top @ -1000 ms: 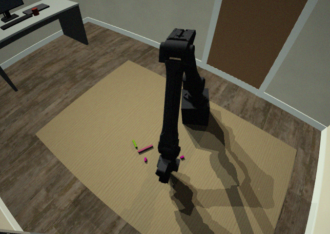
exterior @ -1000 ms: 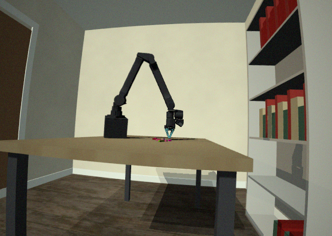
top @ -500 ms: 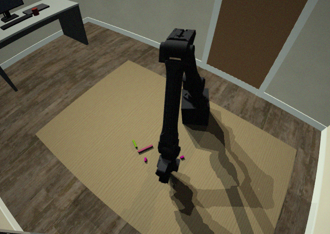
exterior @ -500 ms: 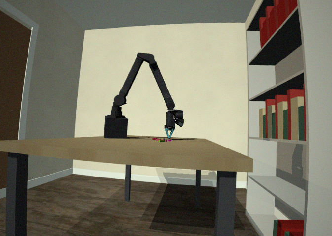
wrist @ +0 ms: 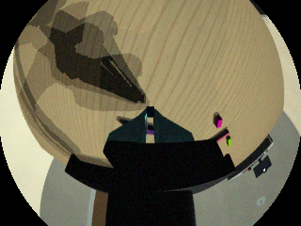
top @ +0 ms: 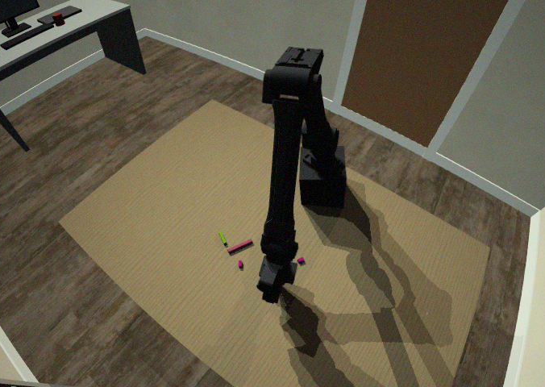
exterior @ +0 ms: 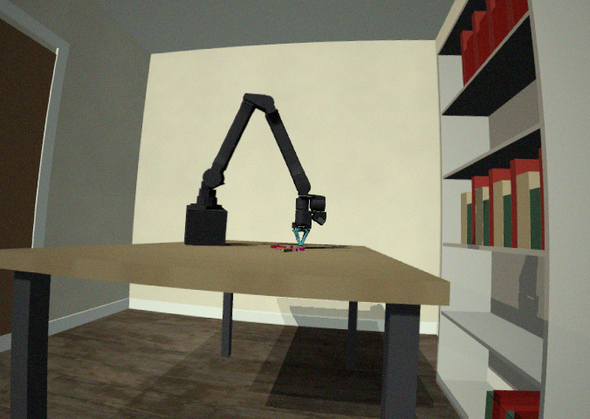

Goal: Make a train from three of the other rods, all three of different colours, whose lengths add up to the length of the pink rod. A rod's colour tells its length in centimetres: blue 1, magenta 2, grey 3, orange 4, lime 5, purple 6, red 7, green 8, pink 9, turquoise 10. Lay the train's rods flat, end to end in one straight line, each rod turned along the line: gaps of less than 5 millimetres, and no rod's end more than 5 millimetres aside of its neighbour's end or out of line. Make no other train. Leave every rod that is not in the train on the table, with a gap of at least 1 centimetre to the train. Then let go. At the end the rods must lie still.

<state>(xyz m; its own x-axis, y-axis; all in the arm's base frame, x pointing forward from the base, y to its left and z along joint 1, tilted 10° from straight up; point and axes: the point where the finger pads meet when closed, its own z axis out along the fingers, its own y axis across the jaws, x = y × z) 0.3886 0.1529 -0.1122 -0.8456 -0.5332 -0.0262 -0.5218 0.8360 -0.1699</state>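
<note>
My gripper (top: 269, 295) hangs low over the table in front of the rods, fingers pointing down. In the wrist view the teal fingers are shut on a small rod that looks dark blue; only a short bit of it shows. In the exterior view the fingertips (exterior: 299, 243) are just above the table top. The pink rod (top: 239, 246) lies flat behind and to the left of the gripper. A lime rod (top: 222, 237) lies close to its left end. One magenta rod (top: 239, 264) lies in front of the pink rod, another (top: 301, 260) right of the arm.
The arm's black base (top: 322, 182) stands at the back of the table. The arm throws dark shadows (top: 309, 328) on the table to the front right. A magenta rod (wrist: 218, 121) and the lime rod (wrist: 229, 141) show at the right in the wrist view.
</note>
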